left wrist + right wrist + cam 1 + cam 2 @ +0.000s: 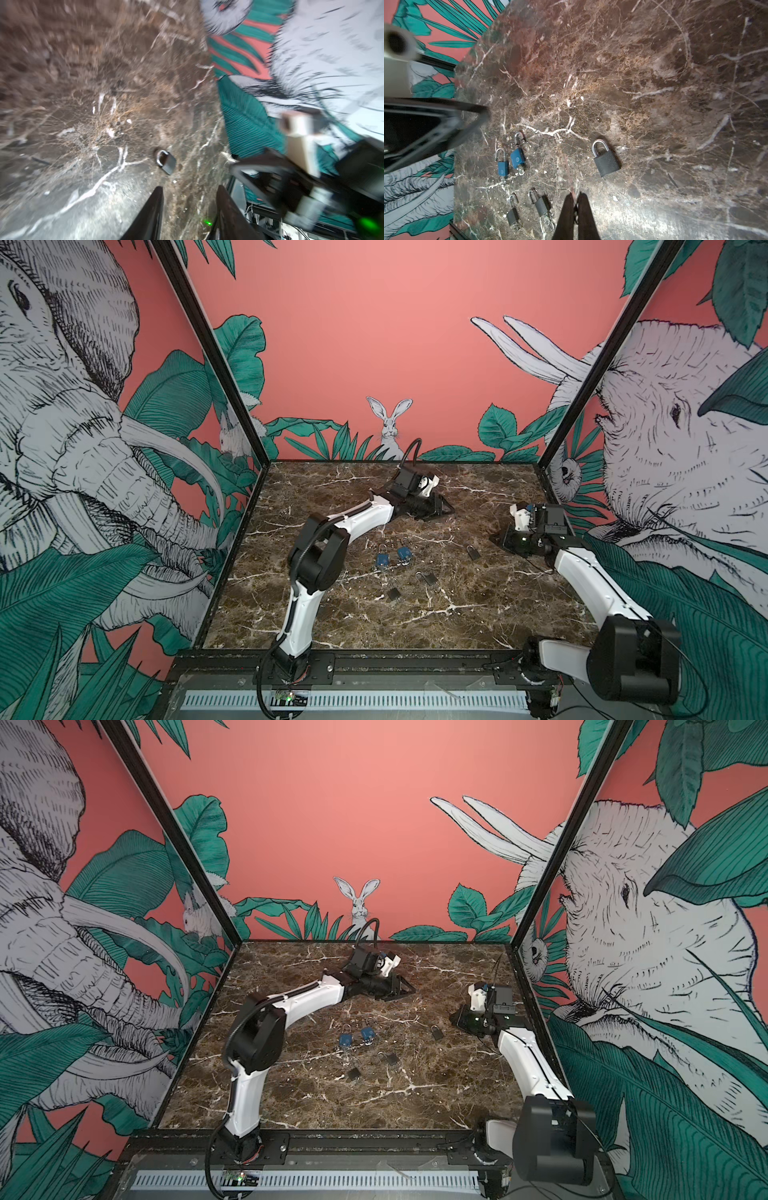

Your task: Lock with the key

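Black padlock (pixel 606 161) near right end effector (pixel 576 197)

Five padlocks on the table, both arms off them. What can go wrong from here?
1. The two blue padlocks lie close together; a pincer reaching one may shove its neighbour.
2. The dark padlocks barely stand out from the marble table.
3. Left wrist view is blurred, so aiming the open left pincer is unreliable.

Your top views are evenly lit and sharp; your left wrist view is motion-blurred, glare whitening the tabletop (pixel 68 203).
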`<state>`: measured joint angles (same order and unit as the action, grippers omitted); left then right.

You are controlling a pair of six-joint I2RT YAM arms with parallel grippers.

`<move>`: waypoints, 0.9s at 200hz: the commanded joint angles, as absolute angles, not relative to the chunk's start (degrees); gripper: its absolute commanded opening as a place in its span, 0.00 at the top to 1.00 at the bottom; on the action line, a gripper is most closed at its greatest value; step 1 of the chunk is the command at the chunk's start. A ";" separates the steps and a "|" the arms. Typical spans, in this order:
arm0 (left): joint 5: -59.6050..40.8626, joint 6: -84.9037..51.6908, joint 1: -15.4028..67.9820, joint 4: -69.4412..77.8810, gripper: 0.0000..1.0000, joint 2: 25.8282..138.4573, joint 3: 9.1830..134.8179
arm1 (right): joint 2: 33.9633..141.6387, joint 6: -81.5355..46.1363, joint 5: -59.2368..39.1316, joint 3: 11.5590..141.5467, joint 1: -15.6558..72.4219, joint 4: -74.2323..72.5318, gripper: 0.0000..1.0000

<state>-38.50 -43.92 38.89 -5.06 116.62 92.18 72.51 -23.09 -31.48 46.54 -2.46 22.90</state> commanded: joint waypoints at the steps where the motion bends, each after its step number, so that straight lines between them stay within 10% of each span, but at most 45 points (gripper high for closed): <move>1: -36.49 -42.69 37.76 0.96 0.55 107.94 86.14 | 75.44 -20.75 -27.71 47.71 -1.98 20.75 1.00; 180: -29.53 -43.27 34.98 6.57 0.53 92.00 68.49 | 90.60 -21.63 -24.73 47.20 1.58 13.06 1.00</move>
